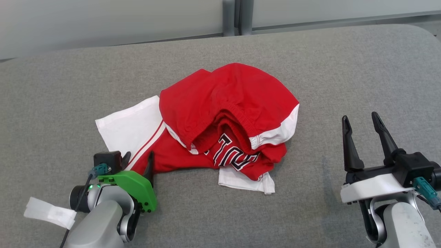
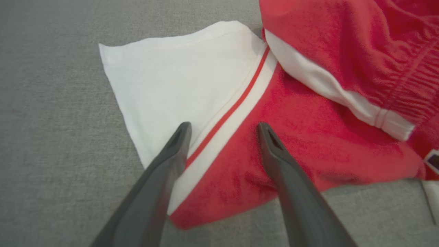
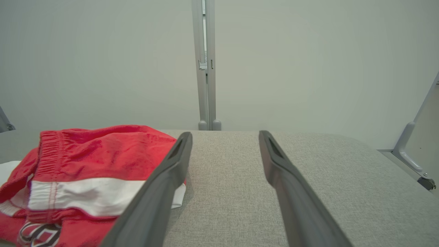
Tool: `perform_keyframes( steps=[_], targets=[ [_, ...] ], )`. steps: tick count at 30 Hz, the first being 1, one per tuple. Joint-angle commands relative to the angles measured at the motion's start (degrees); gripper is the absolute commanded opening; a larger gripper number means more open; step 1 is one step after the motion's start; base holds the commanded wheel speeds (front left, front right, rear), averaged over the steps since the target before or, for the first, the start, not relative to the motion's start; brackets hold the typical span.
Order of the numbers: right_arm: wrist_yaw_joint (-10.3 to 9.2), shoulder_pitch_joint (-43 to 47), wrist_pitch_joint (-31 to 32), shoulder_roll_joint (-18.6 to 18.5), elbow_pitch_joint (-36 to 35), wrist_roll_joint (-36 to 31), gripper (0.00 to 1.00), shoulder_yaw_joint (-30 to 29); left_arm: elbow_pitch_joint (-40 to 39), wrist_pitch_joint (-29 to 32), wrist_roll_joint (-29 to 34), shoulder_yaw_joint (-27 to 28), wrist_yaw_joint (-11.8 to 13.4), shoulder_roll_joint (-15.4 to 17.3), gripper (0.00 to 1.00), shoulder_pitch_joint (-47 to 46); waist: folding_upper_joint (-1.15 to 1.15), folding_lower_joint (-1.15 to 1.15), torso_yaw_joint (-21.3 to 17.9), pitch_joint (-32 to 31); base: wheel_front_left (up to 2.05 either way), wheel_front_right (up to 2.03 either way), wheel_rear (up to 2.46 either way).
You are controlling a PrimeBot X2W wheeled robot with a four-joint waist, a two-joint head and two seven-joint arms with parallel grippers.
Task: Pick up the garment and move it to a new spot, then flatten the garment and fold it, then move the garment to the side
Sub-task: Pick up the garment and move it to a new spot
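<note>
I see the red-and-white garment [image 1: 227, 103] lying crumpled in a heap in the middle of the grey bench [image 1: 344, 62], its white panel [image 1: 127, 127] spread toward my left. My left gripper [image 1: 137, 160] sits at that near corner, jaws wide, straddling the red stripe [image 2: 233, 103] — whether they touch the cloth I cannot tell. My right gripper [image 1: 360, 119] hovers well apart on the right, jaws wide and empty.

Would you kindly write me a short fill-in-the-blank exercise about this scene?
1. The crumpled garment is mainly ____ with white panels.
2. The left gripper is ____ over the garment's edge.
3. The right gripper holds ____.
4. The surface under the garment is ____.
Missing words: red; open; nothing; gray.
</note>
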Motion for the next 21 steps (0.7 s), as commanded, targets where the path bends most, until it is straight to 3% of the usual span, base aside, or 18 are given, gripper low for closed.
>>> perform_keyframes(
  steps=[1,4,5,6,15,21],
  targets=[
    [0.00,-0.80,-0.15,-0.21,-0.24,0.09,1.00,-0.08,1.31,0.85,-0.70,0.00,-0.45,-0.50,1.00,-1.35,0.30,0.00,-0.83,1.44,0.00,0.00,0.00],
    [0.00,-1.18,-0.15,-0.22,-0.27,0.23,1.00,0.19,4.12,2.95,-1.20,-0.41,-1.34,-0.97,1.00,-2.63,0.30,0.00,-1.22,2.30,0.00,0.00,0.00],
    [0.00,-1.40,-0.15,-0.21,-0.24,0.26,1.00,0.28,5.03,3.54,-1.20,-0.60,-1.64,-1.16,0.87,-3.00,0.30,0.00,-1.33,2.49,0.00,0.00,0.00],
    [0.00,-1.61,-0.14,-0.22,-0.22,0.30,1.00,0.37,6.37,4.18,-0.85,-1.06,-2.09,-1.65,0.00,-3.60,0.30,0.00,-1.47,2.76,0.00,0.00,0.00],
    [0.00,-1.28,-0.14,-0.21,0.42,0.35,1.00,-0.07,8.86,0.91,0.32,-1.60,-3.01,-2.47,0.00,-5.96,0.30,0.00,-0.86,2.11,0.00,0.00,0.00],
    [0.00,-0.03,-0.14,-0.22,0.78,0.58,1.00,-0.15,7.24,-1.86,1.14,0.18,-2.21,-0.79,0.00,-7.99,0.30,0.00,0.63,-0.14,0.00,0.00,0.00]
  ],
)
